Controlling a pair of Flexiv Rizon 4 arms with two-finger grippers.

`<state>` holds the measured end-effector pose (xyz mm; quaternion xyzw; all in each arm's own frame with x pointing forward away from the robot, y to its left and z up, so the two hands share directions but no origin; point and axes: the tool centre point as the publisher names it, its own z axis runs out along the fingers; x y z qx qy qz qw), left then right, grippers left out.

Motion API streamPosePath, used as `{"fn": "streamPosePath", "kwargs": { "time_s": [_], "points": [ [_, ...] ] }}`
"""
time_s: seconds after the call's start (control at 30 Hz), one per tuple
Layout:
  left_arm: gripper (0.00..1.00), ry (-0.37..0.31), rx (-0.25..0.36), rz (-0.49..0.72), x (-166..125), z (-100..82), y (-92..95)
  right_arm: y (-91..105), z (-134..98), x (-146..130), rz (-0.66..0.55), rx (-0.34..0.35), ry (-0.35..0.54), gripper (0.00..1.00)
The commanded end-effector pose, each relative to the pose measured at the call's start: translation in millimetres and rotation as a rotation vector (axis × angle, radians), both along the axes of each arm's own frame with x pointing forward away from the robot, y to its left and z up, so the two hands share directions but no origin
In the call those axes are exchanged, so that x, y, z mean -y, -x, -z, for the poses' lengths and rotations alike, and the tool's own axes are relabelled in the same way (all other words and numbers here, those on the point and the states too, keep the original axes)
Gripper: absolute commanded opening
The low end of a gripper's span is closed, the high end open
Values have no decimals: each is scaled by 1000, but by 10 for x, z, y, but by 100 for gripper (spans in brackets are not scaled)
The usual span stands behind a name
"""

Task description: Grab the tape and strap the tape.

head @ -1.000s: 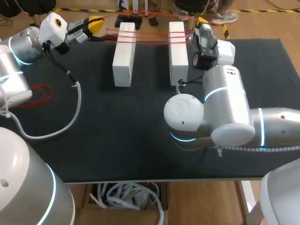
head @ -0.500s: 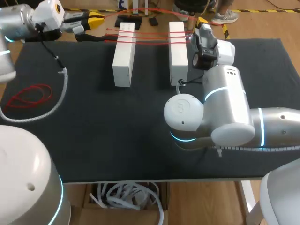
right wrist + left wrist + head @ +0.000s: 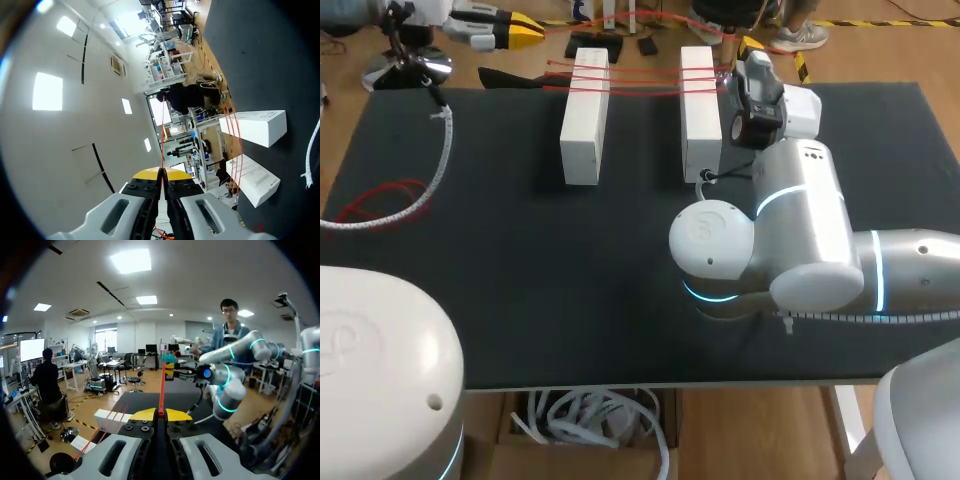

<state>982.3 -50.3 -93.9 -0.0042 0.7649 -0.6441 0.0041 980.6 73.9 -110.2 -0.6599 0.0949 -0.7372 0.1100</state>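
Note:
Thin red tape runs in several strands across two upright white blocks at the far side of the black mat. One more strand arcs above them between my two grippers. My left gripper is raised past the far left corner, shut on the tape. My right gripper is just beyond the right block, shut on the other end. In the left wrist view the right gripper shows ahead along the taut strand. The right wrist view shows both blocks joined by strands.
A loose loop of red tape lies on the mat's left side. The left arm's white ribbed cable hangs over that corner. My right arm's bulky elbow sits over the mat's middle right.
My left arm has turned its gripper with the tape end in place past the far left corner. The right arm and the blocks have not moved.

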Motion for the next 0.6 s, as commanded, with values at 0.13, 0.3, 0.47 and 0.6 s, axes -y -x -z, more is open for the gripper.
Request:
{"fn": "streamPosePath", "kwargs": {
  "time_s": [0.13, 0.3, 0.47, 0.6],
  "points": [
    [0, -124, -16, 10, 33, -56, -14, 7, -25, -4, 2, -8, 2, 0],
    [0, -261, -13, 25, 47, -93, -29, 7, -25, -4, 2, -8, 2, 0],
    [0, -405, 1, 21, 39, -165, -35, 7, -25, -4, 2, -8, 2, 0],
    [0, -488, 34, 17, 63, -205, -26, 7, -25, -4, 2, -8, 2, 0]
  ]
}}
